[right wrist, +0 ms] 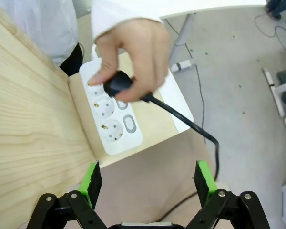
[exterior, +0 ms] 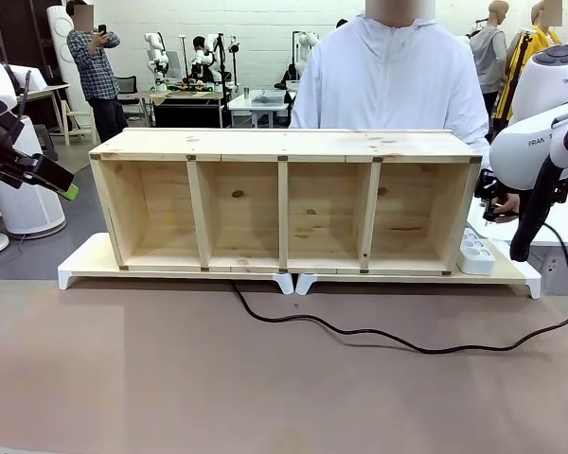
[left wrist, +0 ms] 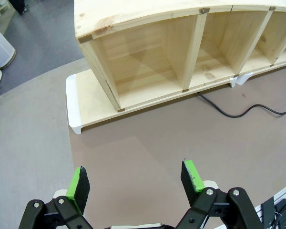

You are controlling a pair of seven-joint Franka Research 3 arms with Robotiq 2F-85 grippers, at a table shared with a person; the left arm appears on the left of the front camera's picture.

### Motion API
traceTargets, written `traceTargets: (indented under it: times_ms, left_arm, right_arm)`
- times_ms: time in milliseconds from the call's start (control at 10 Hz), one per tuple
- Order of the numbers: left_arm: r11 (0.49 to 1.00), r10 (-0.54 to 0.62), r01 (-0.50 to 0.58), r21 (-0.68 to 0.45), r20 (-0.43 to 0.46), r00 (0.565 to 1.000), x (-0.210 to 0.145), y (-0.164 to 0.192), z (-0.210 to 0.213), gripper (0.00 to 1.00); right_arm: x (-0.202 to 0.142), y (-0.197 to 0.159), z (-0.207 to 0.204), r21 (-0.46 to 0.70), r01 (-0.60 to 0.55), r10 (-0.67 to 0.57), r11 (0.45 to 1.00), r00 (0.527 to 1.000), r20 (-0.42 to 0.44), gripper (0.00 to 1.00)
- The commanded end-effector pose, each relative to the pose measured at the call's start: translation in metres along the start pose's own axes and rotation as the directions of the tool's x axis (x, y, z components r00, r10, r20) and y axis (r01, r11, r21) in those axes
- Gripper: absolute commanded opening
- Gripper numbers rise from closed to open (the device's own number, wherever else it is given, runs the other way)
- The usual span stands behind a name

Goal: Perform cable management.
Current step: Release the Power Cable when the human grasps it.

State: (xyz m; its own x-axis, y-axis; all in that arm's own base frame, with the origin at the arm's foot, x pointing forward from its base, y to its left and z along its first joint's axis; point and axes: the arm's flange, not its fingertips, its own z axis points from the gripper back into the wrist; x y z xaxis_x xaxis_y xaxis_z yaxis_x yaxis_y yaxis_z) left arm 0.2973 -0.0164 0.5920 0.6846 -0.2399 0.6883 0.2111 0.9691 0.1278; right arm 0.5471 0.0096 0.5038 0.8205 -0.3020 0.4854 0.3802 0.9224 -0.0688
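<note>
Lying beyond both arms' open, empty jaws, the cable (right wrist: 181,117) has its plug pinched in the person's hand (right wrist: 131,57).

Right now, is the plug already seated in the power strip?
No: the person's hand holds the plug just above the power strip, its sockets empty.
</note>
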Motion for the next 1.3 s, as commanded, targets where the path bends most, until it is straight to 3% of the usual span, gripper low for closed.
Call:
traceTargets:
  times_ms: [0, 1200]
  left_arm:
    - [1.0, 0.003, -0.003, 0.004, 0.011, 1.0, 0.0015, 0.0003, -0.0014, 1.0]
    - [1.0, 0.003, -0.003, 0.004, 0.011, 1.0, 0.0015, 0.0003, -0.0014, 1.0]
  right_arm:
    - [-0.0018, 0.0072, 0.0022, 0.007, -0.011, 0.011, 1.0, 1.0, 0.005, 1.0]
    - [-0.0018, 0.0072, 0.0022, 0.007, -0.011, 0.011, 1.0, 1.0, 0.005, 1.0]
